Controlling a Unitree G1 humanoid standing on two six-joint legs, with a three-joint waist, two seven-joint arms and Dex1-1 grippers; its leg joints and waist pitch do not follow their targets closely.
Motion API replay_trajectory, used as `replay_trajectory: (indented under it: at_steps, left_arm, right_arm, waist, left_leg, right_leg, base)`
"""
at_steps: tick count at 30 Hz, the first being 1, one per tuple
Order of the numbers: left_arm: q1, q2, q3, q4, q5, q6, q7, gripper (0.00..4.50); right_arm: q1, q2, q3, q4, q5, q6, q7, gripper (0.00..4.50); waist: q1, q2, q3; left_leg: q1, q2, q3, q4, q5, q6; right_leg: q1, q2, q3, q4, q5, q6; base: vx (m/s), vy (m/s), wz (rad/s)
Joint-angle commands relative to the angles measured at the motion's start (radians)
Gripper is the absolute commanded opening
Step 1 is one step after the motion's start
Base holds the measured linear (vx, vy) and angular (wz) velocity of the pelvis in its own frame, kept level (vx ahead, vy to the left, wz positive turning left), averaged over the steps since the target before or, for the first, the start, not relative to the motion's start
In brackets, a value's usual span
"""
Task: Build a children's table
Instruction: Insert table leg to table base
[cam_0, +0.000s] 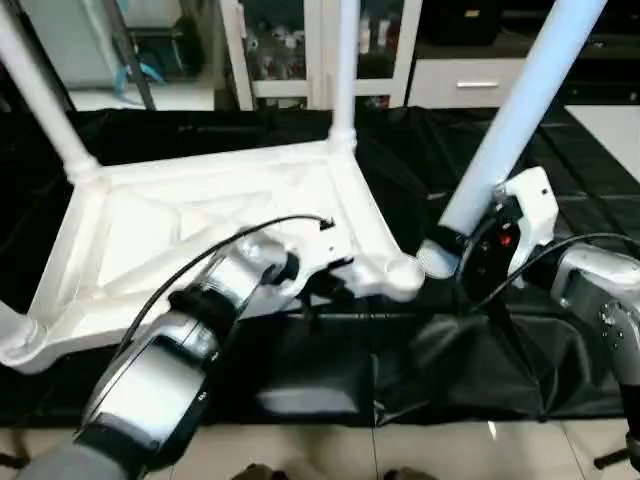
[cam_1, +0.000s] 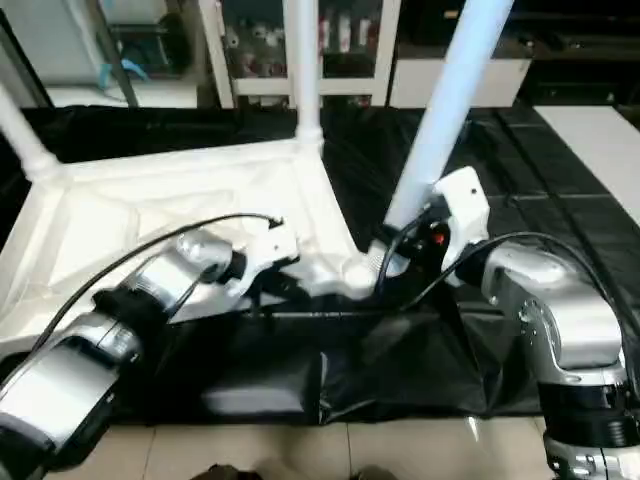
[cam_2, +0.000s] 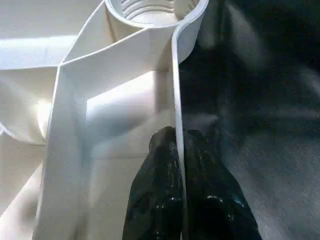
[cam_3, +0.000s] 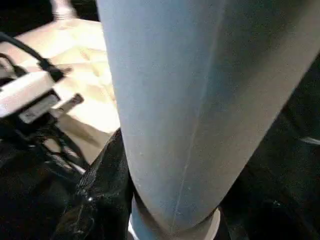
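left claw pinched shut, forearm angled inward (right claw clamped, wrist bent)

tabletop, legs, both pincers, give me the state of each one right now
tabletop: upside down on the black table cover
near corner socket: empty, threads showing
far legs: upright in their sockets
fourth leg: tilted, held beside the empty socket
left pincer: shut on the tabletop rim
right pincer: gripping the fourth leg

Lab-like room: black-draped work table, glass-fronted cabinets.
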Motion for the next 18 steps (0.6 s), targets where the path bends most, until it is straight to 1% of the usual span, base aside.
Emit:
replay_trajectory:
  at_steps: [1, 2, 3, 4, 5, 6, 7, 9, 10, 11, 13, 15, 18]
  left_arm:
    - [0.075, 0.027, -0.018, -0.072, -0.02, 0.059, -0.056, 0.04]
    - [0.077, 0.028, -0.018, -0.076, -0.021, 0.06, -0.057, 0.01]
    - [0.098, 0.037, 0.003, -0.127, -0.039, 0.09, -0.065, 0.0]
    - [0.102, 0.039, 0.007, -0.137, -0.042, 0.095, -0.066, 0.0]
    - [0.118, 0.043, 0.025, -0.171, -0.053, 0.107, -0.059, 0.0]
    - [0.129, 0.047, 0.031, -0.196, -0.058, 0.116, -0.056, 0.0]
    - [0.138, 0.05, 0.036, -0.213, -0.061, 0.119, -0.05, 0.0]
    - [0.156, 0.054, 0.041, -0.241, -0.064, 0.12, -0.043, 0.0]
    - [0.166, 0.055, 0.044, -0.251, -0.065, 0.12, -0.037, 0.0]
    - [0.176, 0.057, 0.045, -0.269, -0.067, 0.127, -0.033, 0.0]
    - [0.193, 0.058, 0.047, -0.287, -0.067, 0.126, -0.013, 0.0]
    - [0.204, 0.062, 0.045, -0.305, -0.057, 0.128, -0.007, 0.0]
    - [0.216, 0.065, 0.047, -0.331, -0.051, 0.139, -0.004, 0.0]
  right_arm:
    - [-0.006, -0.018, 0.008, -0.054, 0.055, 0.017, 0.066, 1.88]
    - [-0.006, -0.019, 0.009, -0.055, 0.056, 0.017, 0.068, 1.88]
    - [0.002, -0.024, 0.018, -0.064, 0.065, 0.021, 0.091, 1.88]
    - [0.004, -0.025, 0.019, -0.066, 0.066, 0.022, 0.095, 1.88]
    - [0.011, -0.023, 0.025, -0.069, 0.073, 0.026, 0.108, 1.88]
    - [0.014, -0.022, 0.028, -0.071, 0.076, 0.027, 0.112, 1.88]
    - [0.017, -0.021, 0.037, -0.066, 0.068, 0.02, 0.113, 1.88]
    - [0.021, -0.02, 0.053, -0.056, 0.052, 0.005, 0.112, 1.88]
    - [0.016, -0.011, 0.062, -0.04, 0.039, -0.008, 0.104, 1.88]
    - [0.012, -0.005, 0.067, -0.029, 0.033, -0.016, 0.1, 1.88]
    - [-0.002, 0.011, 0.083, 0.002, 0.021, -0.026, 0.095, 1.88]
    - [-0.013, 0.009, 0.113, 0.036, -0.012, -0.052, 0.097, 1.88]
    - [-0.025, 0.013, 0.13, 0.063, -0.03, -0.067, 0.099, 1.88]
  waist:
    - [0.003, -0.026, -0.073]
    - [0.005, -0.026, -0.072]
    - [0.005, -0.025, -0.071]
    - [0.004, -0.024, -0.072]
    - [0.004, -0.024, -0.07]
    - [0.003, -0.021, -0.069]
    - [-0.001, -0.021, -0.068]
    - [-0.005, -0.023, -0.068]
    - [-0.006, -0.018, -0.068]
    - [-0.009, -0.021, -0.068]
    - [-0.012, -0.02, -0.069]
    - [-0.014, -0.021, -0.07]
    - [-0.015, -0.02, -0.071]
  left_leg:
    - [0.039, 0.087, -0.051, -0.091, -0.276, 0.021]
    - [0.039, 0.09, -0.053, -0.093, -0.275, 0.02]
    - [0.039, 0.089, -0.052, -0.094, -0.272, 0.018]
    - [0.041, 0.09, -0.052, -0.094, -0.274, 0.015]
    - [0.04, 0.09, -0.053, -0.096, -0.279, 0.011]
    - [0.041, 0.089, -0.053, -0.097, -0.296, 0.001]
    - [0.04, 0.089, -0.054, -0.098, -0.315, -0.008]
    - [0.04, 0.087, -0.055, -0.098, -0.329, -0.019]
    - [0.039, 0.087, -0.057, -0.099, -0.334, -0.025]
    - [0.039, 0.086, -0.056, -0.098, -0.337, -0.029]
    - [0.038, 0.085, -0.056, -0.097, -0.337, -0.026]
    - [0.037, 0.085, -0.056, -0.096, -0.328, -0.023]
    - [0.037, 0.085, -0.055, -0.097, -0.321, -0.02]
  right_leg:
    - [0.029, -0.057, 0.031, -0.06, -0.277, -0.262]
    - [0.032, -0.058, 0.031, -0.058, -0.275, -0.264]
    - [0.027, -0.054, 0.031, -0.059, -0.28, -0.26]
    - [0.029, -0.054, 0.031, -0.057, -0.277, -0.261]
    - [0.027, -0.052, 0.031, -0.058, -0.287, -0.257]
    - [0.026, -0.054, 0.031, -0.06, -0.305, -0.254]
    - [0.025, -0.054, 0.032, -0.063, -0.328, -0.249]
    - [0.023, -0.054, 0.033, -0.065, -0.35, -0.239]
    - [0.023, -0.054, 0.033, -0.066, -0.357, -0.233]
    - [0.021, -0.053, 0.033, -0.066, -0.358, -0.231]
    - [0.02, -0.053, 0.033, -0.066, -0.355, -0.231]
    - [0.021, -0.053, 0.033, -0.066, -0.35, -0.233]
    - [0.022, -0.05, 0.033, -0.064, -0.335, -0.235]
  base:
    - [0.0, 0.0, 0.0]
    - [0.0, 0.0, 0.0]
    - [0.0, 0.0, 0.0]
    - [0.0, 0.0, 0.0]
    - [0.0, 0.0, 0.0]
    - [0.0, 0.0, 0.0]
    - [0.0, 0.0, 0.0]
    - [0.0, 0.0, 0.0]
    - [0.0, 0.0, 0.0]
    - [0.0, 0.0, 0.0]
    - [0.0, 0.0, 0.0]
    - [0.0, 0.0, 0.0]
    - [0.0, 0.0, 0.0]
